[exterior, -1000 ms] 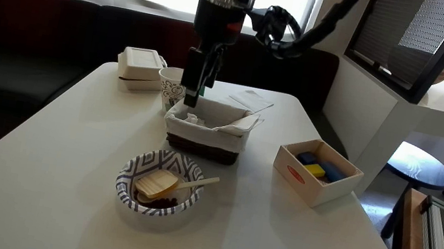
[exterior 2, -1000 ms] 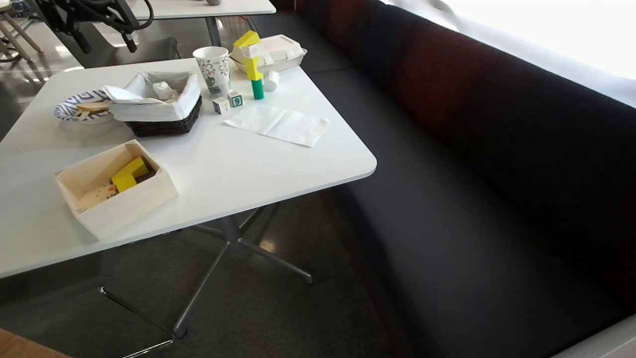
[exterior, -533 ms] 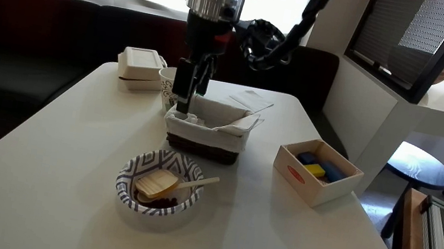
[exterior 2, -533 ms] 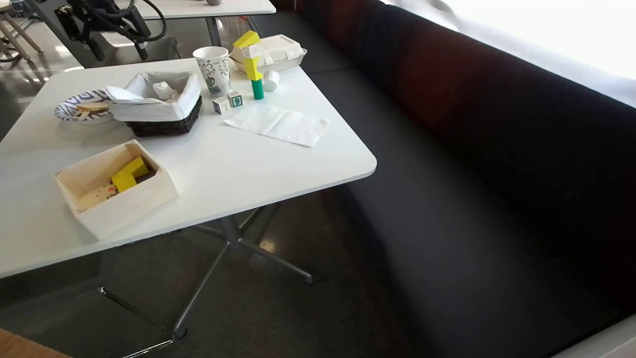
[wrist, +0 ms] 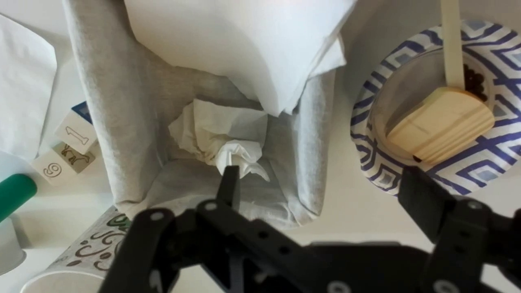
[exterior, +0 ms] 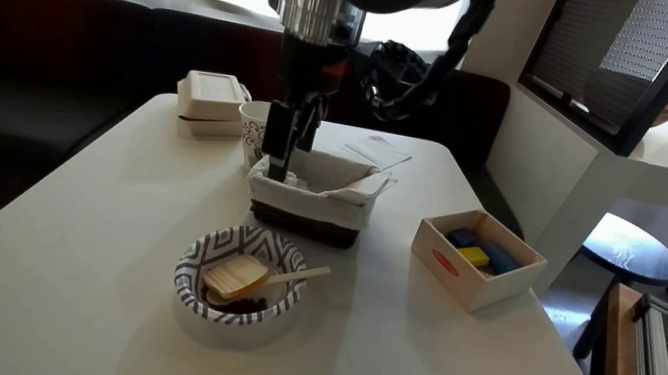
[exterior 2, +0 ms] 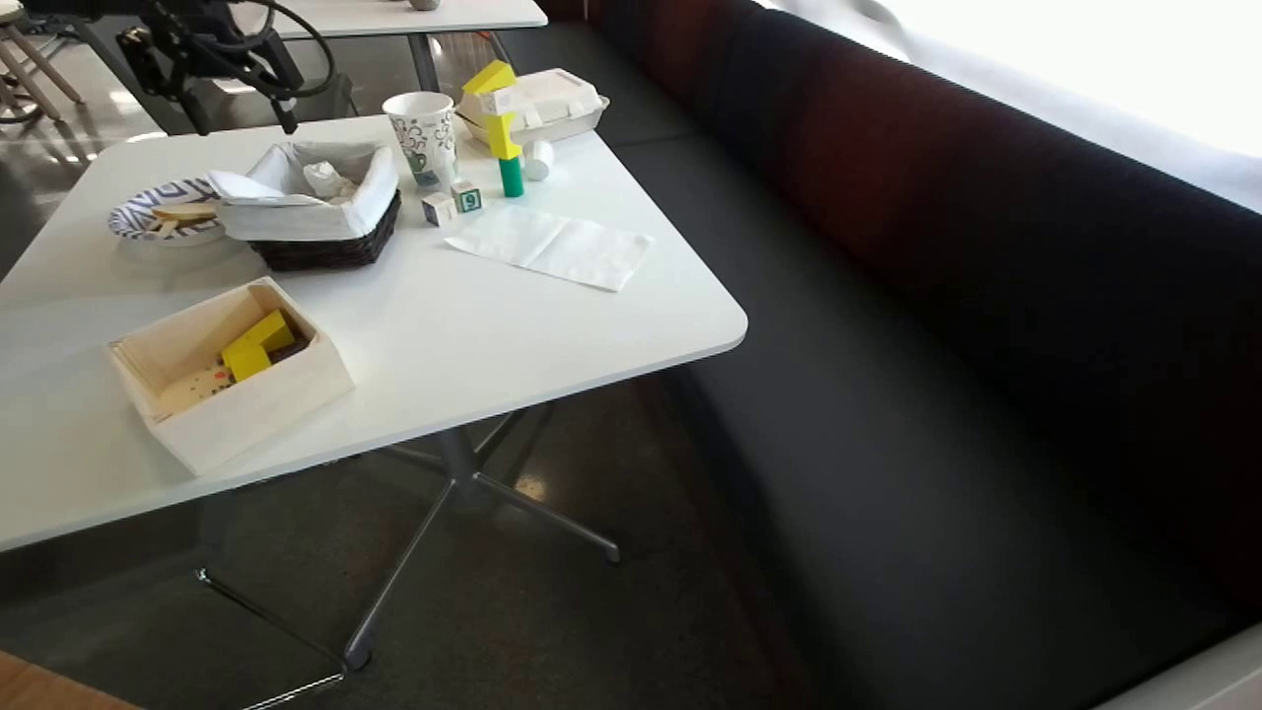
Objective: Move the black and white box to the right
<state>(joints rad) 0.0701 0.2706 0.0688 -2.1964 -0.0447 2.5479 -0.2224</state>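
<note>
Since the earlier frame the black two-fingered gripper (wrist: 321, 174) has come lower and closer to its target; the things below it have not shifted. Fingers wide apart, clamped on nothing. Beneath them, the task's thing: a shallow rectangular white-lined dark woven basket (exterior: 306, 225), resting on the smooth white table (exterior: 96, 229), move to the right not yet begun. One finger is over the basket's inside, the other beyond its wall, a spread probably meant to take that wall between them. Whether the tips reach below the rim, cannot tell. Inside lies a crumpled white tissue (wrist: 228, 122); a folded white napkin (wrist: 244, 44) drapes over the rim farther along, likely why the end away from it suits the grip. Just beside that end, a white paper cup with swirl print (exterior 2: 422, 138). Near the chosen wall, a round blue-and-white patterned paper bowl (exterior: 260, 242). Well apart, a pale lidless wooden box (exterior: 454, 281), which may limit travel that way.
</note>
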